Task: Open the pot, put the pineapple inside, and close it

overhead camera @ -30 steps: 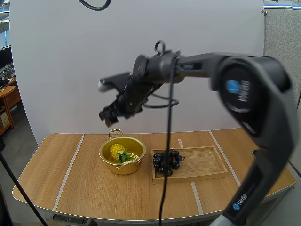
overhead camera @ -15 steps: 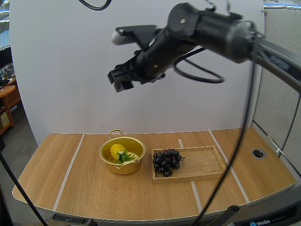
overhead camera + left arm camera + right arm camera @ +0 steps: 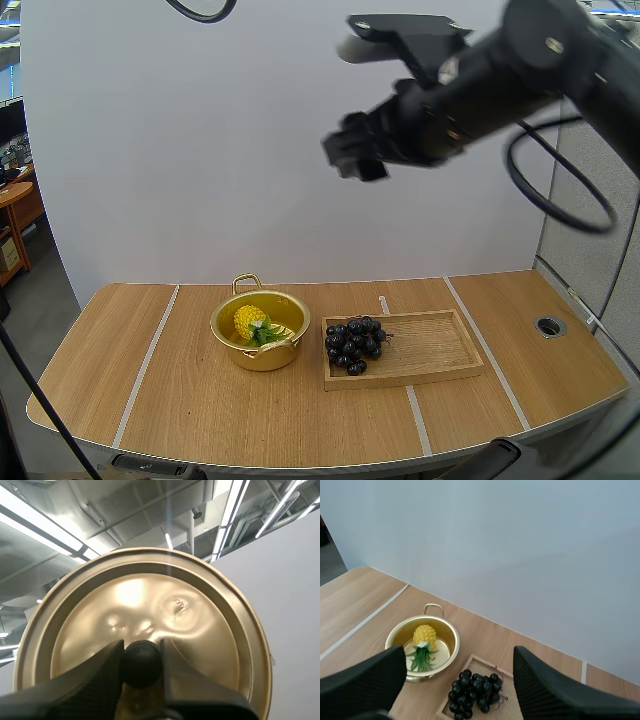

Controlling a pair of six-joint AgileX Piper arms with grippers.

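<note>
Wooden tray [image 3: 432, 346] with grapes [image 3: 354, 343] just beside the pot [image 3: 263, 356] — pineapple [image 3: 250, 321] inside

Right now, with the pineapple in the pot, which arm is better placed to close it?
Left. Its jaws pinch the knob of the lid, so it holds what must go on. The pineapple lies in the open pot. The right jaws stand open, empty, high above the table.
</note>
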